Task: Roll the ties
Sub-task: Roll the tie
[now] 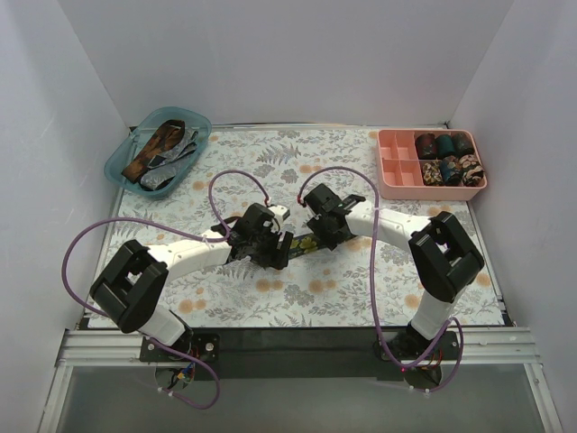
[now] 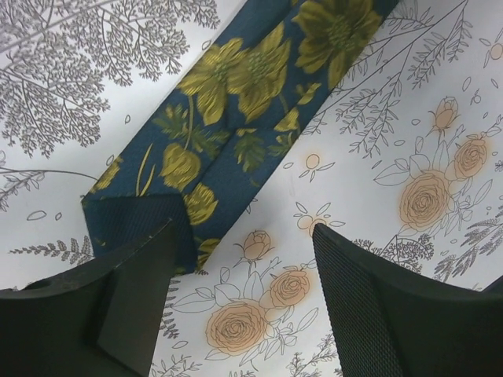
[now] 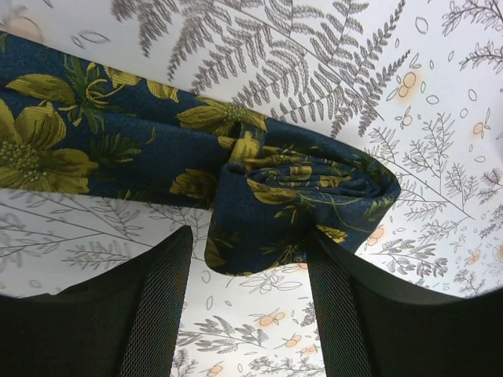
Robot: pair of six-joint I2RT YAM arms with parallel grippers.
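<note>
A navy tie with yellow flowers (image 1: 304, 244) lies flat on the flowered tablecloth between my two grippers. In the left wrist view its flat pointed end (image 2: 236, 118) runs from the top to my left finger (image 2: 134, 290), which covers its corner. My left gripper (image 2: 244, 236) is open, with only cloth between the fingers. In the right wrist view the tie's other end is rolled into a loose coil (image 3: 314, 188). My right gripper (image 3: 250, 236) is open just below the coil, its right finger (image 3: 346, 314) touching the coil's edge. From above, the left gripper (image 1: 273, 245) and right gripper (image 1: 323, 230) stand close together.
A teal basket (image 1: 117, 168) at the back left holds several unrolled ties (image 1: 160, 144). A pink compartment tray (image 1: 397, 164) at the back right holds several rolled ties (image 1: 446, 158). Purple cables (image 1: 236, 176) loop above both arms. White walls enclose the table.
</note>
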